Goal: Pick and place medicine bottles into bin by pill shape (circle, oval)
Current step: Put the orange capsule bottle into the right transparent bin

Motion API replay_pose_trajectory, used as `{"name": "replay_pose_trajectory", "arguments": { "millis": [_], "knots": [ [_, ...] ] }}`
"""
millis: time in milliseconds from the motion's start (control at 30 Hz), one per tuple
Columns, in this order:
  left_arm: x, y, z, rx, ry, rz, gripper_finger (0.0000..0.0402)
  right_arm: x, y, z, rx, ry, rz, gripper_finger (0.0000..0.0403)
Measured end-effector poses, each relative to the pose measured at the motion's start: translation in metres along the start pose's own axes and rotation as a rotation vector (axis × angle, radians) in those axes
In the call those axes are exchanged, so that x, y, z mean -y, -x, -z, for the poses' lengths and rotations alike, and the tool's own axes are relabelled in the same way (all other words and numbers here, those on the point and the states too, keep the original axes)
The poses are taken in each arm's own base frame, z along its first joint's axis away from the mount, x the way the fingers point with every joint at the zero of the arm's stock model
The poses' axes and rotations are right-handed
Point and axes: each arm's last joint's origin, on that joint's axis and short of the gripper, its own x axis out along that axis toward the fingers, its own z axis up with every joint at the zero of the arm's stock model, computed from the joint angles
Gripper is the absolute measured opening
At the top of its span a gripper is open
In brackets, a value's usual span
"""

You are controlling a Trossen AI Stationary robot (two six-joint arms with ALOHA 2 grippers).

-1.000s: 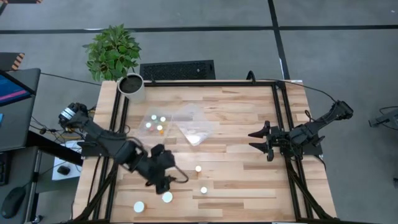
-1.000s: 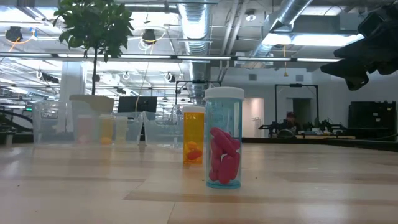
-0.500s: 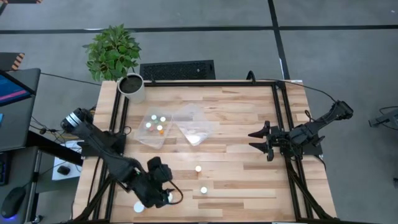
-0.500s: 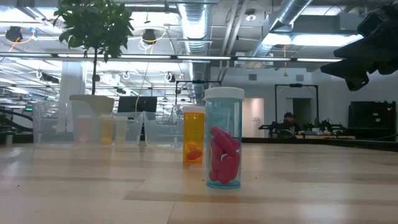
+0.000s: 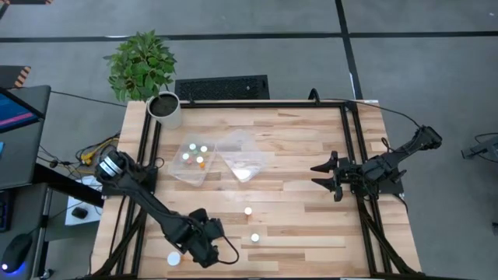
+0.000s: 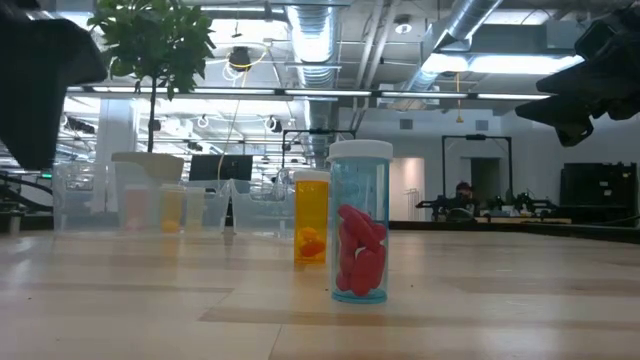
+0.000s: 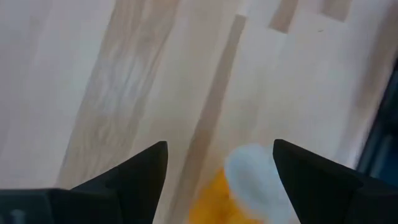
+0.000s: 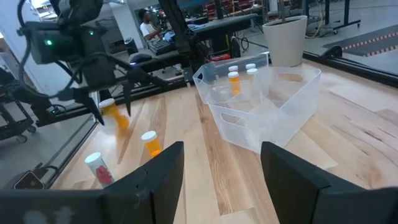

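Observation:
My left gripper (image 5: 206, 247) is open near the table's front edge, pointing down over an orange bottle with a white cap (image 7: 245, 183). Its fingers stand on either side of the bottle. In the high view the gripper hides this bottle, which also shows in the right wrist view (image 8: 113, 115). Three more bottles stand upright on the table: an orange one (image 5: 248, 210), one with pink pills (image 5: 254, 238) and a white-capped one (image 5: 173, 258). My right gripper (image 5: 317, 175) is open and empty at the right side of the table. My left gripper comes at the orange bottle from above, with the cap (image 7: 255, 171) close beside one finger (image 7: 311, 180). I cannot tell whether the fingers touch it.
Two clear bins sit at the middle far side. The left bin (image 5: 180, 169) holds several bottles. I see no bottle in the right bin (image 5: 247, 159). A white plant pot (image 5: 165, 109) stands at the far left corner. Part of the left arm (image 6: 40, 90) shows at the left of the low view.
My left gripper has gone toward the table's near edge and down, from beside the white-capped bottle to over it. The gripper now covers the bottle in the high view. The arm has come into the low view at the left.

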Motion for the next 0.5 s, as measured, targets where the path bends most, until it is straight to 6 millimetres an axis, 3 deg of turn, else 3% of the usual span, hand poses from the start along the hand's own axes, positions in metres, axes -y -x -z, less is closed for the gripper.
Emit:
{"name": "replay_pose_trajectory", "arguments": {
  "millis": [500],
  "knots": [
    [-0.0018,0.0023,0.0021,-0.069,-0.012,0.011,0.0284,0.0,0.0,-0.0001,0.001,0.0,0.001,0.0226]
  ]
}}
